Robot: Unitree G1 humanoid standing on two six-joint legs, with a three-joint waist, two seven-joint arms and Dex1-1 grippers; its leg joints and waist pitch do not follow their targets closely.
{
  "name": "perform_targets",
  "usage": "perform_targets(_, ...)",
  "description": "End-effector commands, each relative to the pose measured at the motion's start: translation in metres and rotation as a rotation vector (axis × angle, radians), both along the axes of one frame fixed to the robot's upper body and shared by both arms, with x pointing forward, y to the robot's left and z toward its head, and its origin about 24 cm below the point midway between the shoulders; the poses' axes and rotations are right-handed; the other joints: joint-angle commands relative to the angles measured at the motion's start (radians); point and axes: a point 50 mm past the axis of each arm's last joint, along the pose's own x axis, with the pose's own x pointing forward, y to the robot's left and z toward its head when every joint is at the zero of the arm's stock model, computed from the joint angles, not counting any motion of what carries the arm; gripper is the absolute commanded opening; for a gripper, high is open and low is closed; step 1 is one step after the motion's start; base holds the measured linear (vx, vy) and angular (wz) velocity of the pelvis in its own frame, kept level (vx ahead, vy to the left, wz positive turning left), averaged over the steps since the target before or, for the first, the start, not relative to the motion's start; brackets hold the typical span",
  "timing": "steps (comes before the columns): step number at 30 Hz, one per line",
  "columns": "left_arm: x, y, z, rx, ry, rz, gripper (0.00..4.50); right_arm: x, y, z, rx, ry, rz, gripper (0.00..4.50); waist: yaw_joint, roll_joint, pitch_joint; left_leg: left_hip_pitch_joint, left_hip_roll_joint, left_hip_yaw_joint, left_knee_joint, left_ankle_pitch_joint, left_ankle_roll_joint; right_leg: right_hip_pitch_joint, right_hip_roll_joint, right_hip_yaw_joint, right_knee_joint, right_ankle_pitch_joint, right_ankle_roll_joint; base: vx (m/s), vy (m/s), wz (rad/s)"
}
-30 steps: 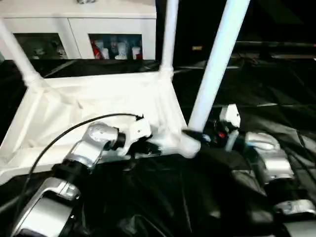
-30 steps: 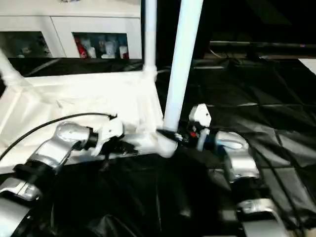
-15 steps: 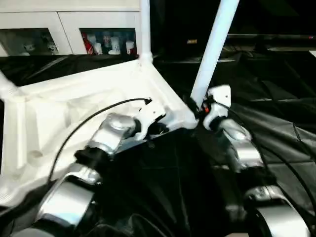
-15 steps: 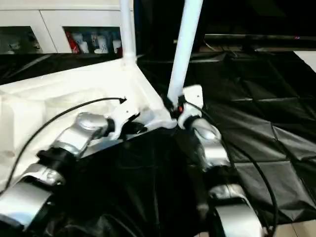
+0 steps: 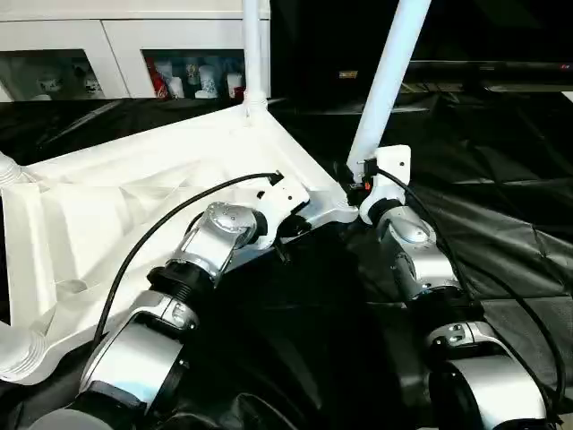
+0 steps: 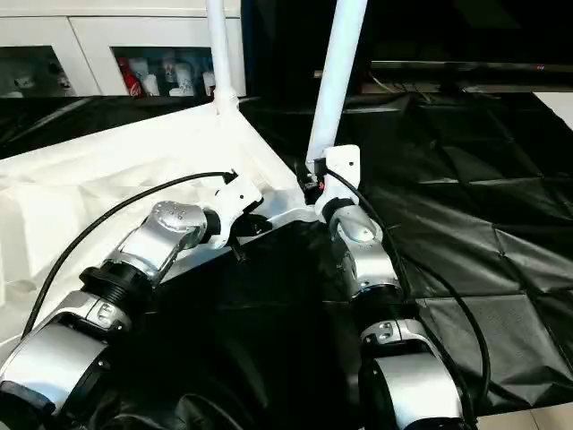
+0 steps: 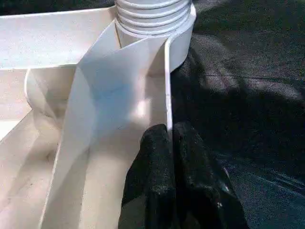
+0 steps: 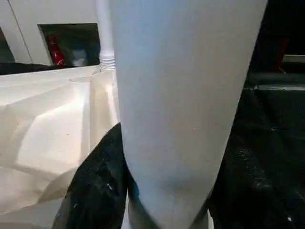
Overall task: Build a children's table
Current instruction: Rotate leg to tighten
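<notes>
The children's table lies upside down, its white top (image 5: 116, 206) showing the ribbed, rimmed underside. Two white legs stand up from it, one at the back corner (image 5: 253, 54) and one at the near right corner (image 5: 387, 85). My left gripper (image 5: 288, 228) is shut on the rim of the top (image 7: 164, 86) close to that near right corner; its black fingers (image 7: 157, 157) pinch the thin wall just below the leg's threaded base (image 7: 155, 19). My right gripper (image 5: 354, 184) is closed around the near right leg (image 8: 186, 95) just above its base, a black finger (image 8: 95, 186) on each side.
A white cabinet with glass doors (image 5: 134, 54) stands at the back. A black quilted sheet (image 5: 510, 179) covers the floor. A black cable (image 5: 179, 224) arcs over my left forearm. Further leg bases show at the top's left corners (image 5: 7, 170) (image 5: 18, 349).
The whole picture has shifted, so the camera has moved. Both grippers keep their holds. The held corner and leg now lie farther from me, with both arms stretched more forward.
</notes>
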Motion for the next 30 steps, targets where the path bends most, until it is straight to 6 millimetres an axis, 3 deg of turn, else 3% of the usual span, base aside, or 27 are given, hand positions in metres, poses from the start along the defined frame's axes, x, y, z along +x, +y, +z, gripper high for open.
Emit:
perform_targets(1,0.001,-0.014,0.011,-0.009,-0.052,-0.059,0.0,-0.027,0.02,-0.06,0.011,0.286,0.105,2.59,0.001,0.012,-0.022,0.016,0.081,-0.046,-0.091,-0.322,-0.001,0.008,-0.108,0.066,-0.099,-0.318,-0.186,0.0,0.0,0.0)
perform_targets(2,0.0,-0.014,0.012,-0.014,-0.06,-0.076,0.0,-0.025,0.02,-0.055,0.015,0.26,0.118,2.65,0.003,0.01,-0.028,0.013,0.082,-0.044,-0.087,-0.287,0.004,0.013,-0.108,0.065,-0.091,-0.25,-0.194,0.0,0.0,0.0)
perform_targets(5,-0.003,-0.012,0.015,-0.031,-0.081,-0.139,0.0,-0.019,0.016,-0.04,0.028,0.193,0.157,3.0,0.002,0.011,-0.025,0.008,0.079,-0.039,-0.083,-0.239,0.031,0.019,-0.108,0.062,-0.085,-0.182,-0.221,0.0,0.0,0.0)
perform_targets(9,-0.006,-0.005,0.016,-0.041,-0.094,-0.182,0.0,-0.015,0.008,-0.022,0.038,0.107,0.233,3.37,0.004,0.012,-0.031,0.004,0.08,-0.037,-0.073,-0.159,0.064,0.03,-0.108,0.059,-0.069,-0.058,-0.253,0.0,0.0,0.0)
perform_targets(13,-0.011,0.002,0.017,-0.052,-0.101,-0.248,0.0,-0.021,-0.004,-0.008,0.004,0.052,0.352,3.68,0.006,0.008,-0.042,-0.005,0.071,-0.034,-0.052,-0.024,0.138,0.043,-0.103,0.053,-0.045,0.156,-0.277,0.0,0.0,0.0)
perform_targets(15,-0.014,0.005,0.016,-0.06,-0.098,-0.296,0.0,-0.027,-0.009,-0.006,-0.03,0.042,0.435,3.78,0.008,0.01,-0.054,-0.007,0.068,-0.032,-0.036,0.063,0.189,0.042,-0.095,0.049,-0.023,0.343,-0.288,0.0,0.0,0.0)
perform_targets(17,-0.017,0.009,0.015,-0.057,-0.087,-0.329,0.0,-0.034,-0.015,-0.003,-0.065,0.037,0.527,3.78,0.015,0.01,-0.055,-0.008,0.071,-0.03,-0.031,0.077,0.214,0.042,-0.092,0.043,-0.016,0.404,-0.29,0.0,0.0,0.0)
perform_targets(19,-0.02,0.012,0.014,-0.056,-0.075,-0.361,0.0,-0.04,-0.02,-0.001,-0.08,0.039,0.589,3.78,0.021,0.011,-0.056,-0.009,0.074,-0.03,-0.029,0.068,0.224,0.04,-0.093,0.041,-0.012,0.41,-0.289,0.0,0.0,0.0)
perform_targets(24,-0.026,0.021,0.013,-0.102,-0.047,-0.423,0.0,-0.059,-0.042,0.007,-0.146,0.074,0.758,3.78,0.034,0.008,-0.051,-0.007,0.078,-0.03,-0.033,-0.019,0.185,0.04,-0.097,0.043,-0.028,0.205,-0.289,0.0,0.0,0.0)
perform_targets(30,-0.031,0.027,0.013,-0.124,-0.026,-0.47,0.0,-0.066,-0.053,0.006,-0.2,0.12,0.827,3.78,0.037,0.009,-0.054,-0.008,0.076,-0.029,-0.028,-0.024,0.172,0.036,-0.099,0.046,-0.028,0.137,-0.296,0.0,0.0,0.0)
